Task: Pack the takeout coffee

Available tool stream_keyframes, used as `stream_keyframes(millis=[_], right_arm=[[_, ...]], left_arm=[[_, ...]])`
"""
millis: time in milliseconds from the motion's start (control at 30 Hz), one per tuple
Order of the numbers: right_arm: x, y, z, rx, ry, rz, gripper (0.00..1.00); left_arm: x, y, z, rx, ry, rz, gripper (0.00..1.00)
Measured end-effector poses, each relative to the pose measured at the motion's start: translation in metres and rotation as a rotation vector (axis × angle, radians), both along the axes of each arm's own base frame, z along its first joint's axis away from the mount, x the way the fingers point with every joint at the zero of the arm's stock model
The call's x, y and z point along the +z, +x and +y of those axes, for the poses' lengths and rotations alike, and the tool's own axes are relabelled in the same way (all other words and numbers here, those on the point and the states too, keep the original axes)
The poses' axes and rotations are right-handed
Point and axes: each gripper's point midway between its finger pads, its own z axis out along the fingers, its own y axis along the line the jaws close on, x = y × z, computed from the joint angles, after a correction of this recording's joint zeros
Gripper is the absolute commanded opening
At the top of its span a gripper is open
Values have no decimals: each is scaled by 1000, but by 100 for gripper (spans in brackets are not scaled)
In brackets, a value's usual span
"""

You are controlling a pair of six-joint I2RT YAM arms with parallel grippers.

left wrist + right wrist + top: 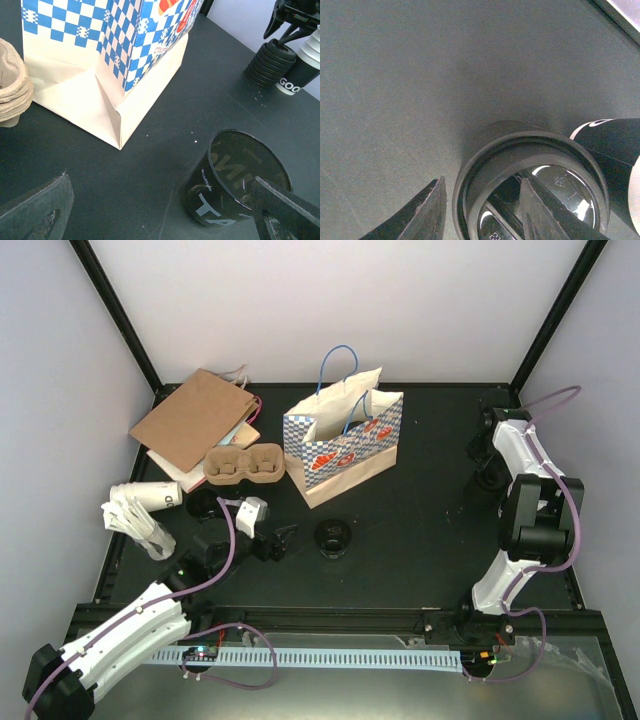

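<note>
Where the matte black bench [420, 520] meets pale walls and black frame posts, we see it lightly scuffed. It carries a blue-and-white checked bag [343, 440], a brown paper bag [195, 418], a cardboard cup carrier [243, 465] and some white cups [140, 512] lying at the left edge.

The overhead view hides the far right corner behind the right arm. The left wrist view shows a stack of black lids [267, 62] there, just beside a black-and-white cup [300, 75]. In the right wrist view, the right hand [482, 197] is parted, with one finger outside the top lid's rim and one inside it. We see gaps on both sides, and it grips nothing.

The takeout coffee [332, 537], a black cup with white lettering, stands upright in front of the checked bag. The left hand [160, 185] is well above the bench, spread wide and empty. The cup stands just ahead of it, nearer the finger [285, 210] at the picture's right; we cannot tell whether they touch.
</note>
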Motion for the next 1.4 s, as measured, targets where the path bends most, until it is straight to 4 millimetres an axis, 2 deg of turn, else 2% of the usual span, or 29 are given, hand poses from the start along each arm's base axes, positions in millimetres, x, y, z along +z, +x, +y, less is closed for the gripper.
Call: stream_keyframes(millis=[233,333,833,1067,1400], right_arm=[[0,3,-1,-2,1,-10,41],[-2,5,-1,-1,7,-16,36],[-9,2,4,28,21,-46,35],[-8,-4,17,65,63,-75,36],[-6,-11,48,153,135,-92,37]], left_arm=[[0,0,0,1,0,0,99],[0,0,0,1,0,0,99],[0,0,0,2,1,0,99],[0,0,0,2,1,0,99],[0,0,0,2,1,0,99]])
